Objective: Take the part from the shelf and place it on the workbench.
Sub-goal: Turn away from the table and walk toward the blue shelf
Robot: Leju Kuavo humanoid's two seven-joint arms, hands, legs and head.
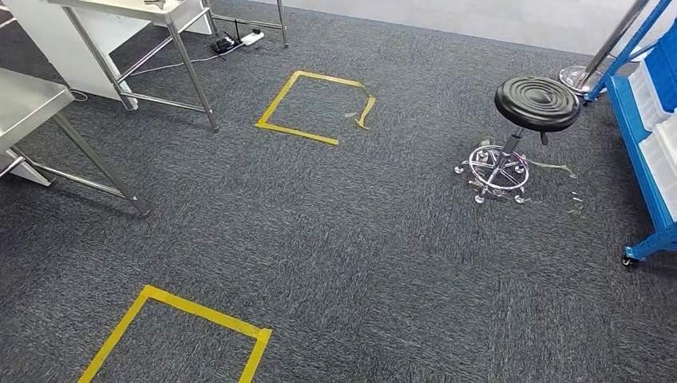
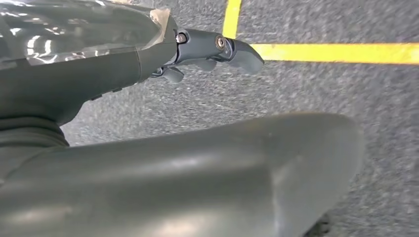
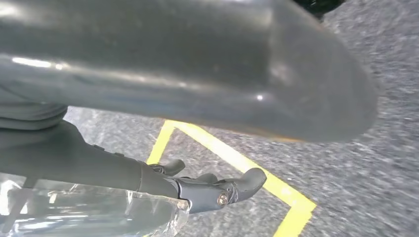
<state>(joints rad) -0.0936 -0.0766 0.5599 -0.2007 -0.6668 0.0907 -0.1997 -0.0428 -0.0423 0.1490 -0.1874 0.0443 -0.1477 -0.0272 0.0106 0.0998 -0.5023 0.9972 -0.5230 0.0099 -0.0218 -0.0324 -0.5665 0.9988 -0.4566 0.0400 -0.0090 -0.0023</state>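
Carpet (image 1: 383, 263) | left robot hand (image 2: 197, 54) released, empty | right robot hand (image 3: 207, 190) released, empty | shelf (image 1: 647, 128) right

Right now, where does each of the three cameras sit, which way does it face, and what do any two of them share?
Head view: high on the body, looking forward and down at grey carpet, two yellow tape squares, a stool, steel tables on the left, a blue shelf on the right.
Left wrist view: behind the hanging left robot hand, facing the floor; the hand is empty and a dark body part shows.
Right wrist view: behind the empty right robot hand, facing the floor likewise.
Shared: both wrist views show carpet and yellow tape, as in the head view.
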